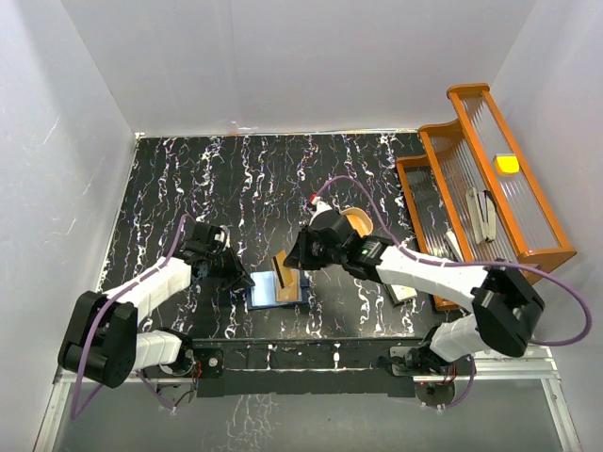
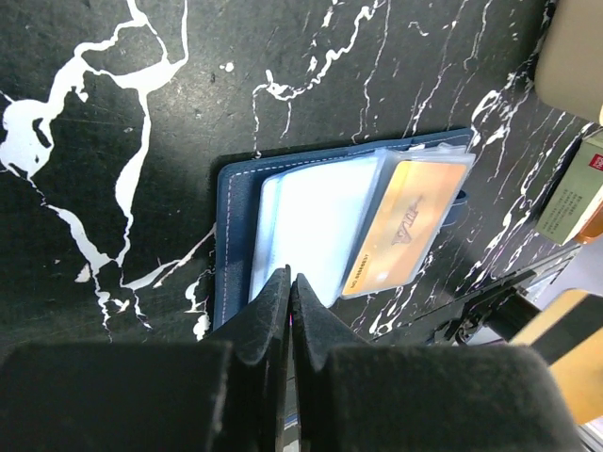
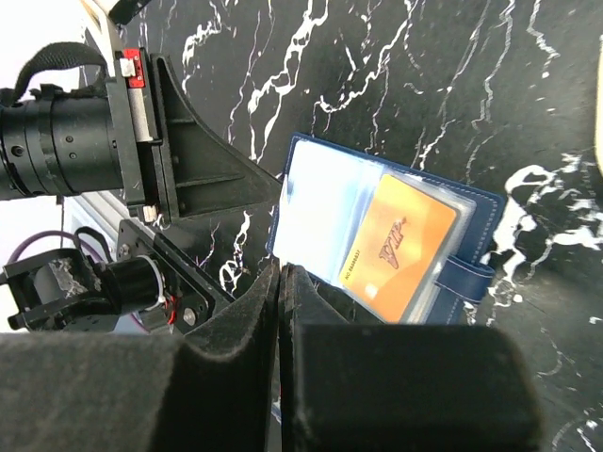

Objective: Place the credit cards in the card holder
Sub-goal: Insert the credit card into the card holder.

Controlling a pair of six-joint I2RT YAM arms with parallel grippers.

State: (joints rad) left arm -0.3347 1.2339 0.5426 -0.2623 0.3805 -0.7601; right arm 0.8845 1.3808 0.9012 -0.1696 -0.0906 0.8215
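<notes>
We see the card holder (image 1: 278,292) (image 2: 236,217) (image 3: 480,212) lying open on the bench (image 1: 188,188), near the front edge and about midway between the two arms. Its navy cover is down and its pale clear sleeves face up. One orange card (image 2: 410,221) (image 3: 400,240) sits inside a sleeve on the side with the snap tab.

The left gripper (image 1: 242,275) (image 2: 290,282) is at the holder's left edge. Its fingers are pressed together, with the tips against the edge of the pale sleeves. We cannot tell whether a sleeve leaf is pinched between them.

The right gripper (image 1: 293,262) (image 3: 280,273) hangs just above the holder's far right side, also fully closed. In the top view we see a tan card (image 1: 281,266) (image 2: 565,348) standing tilted at its tips, clear of the sleeves, so we take it as held.

An orange rack (image 1: 528,207) stands far right on the bench.
</notes>
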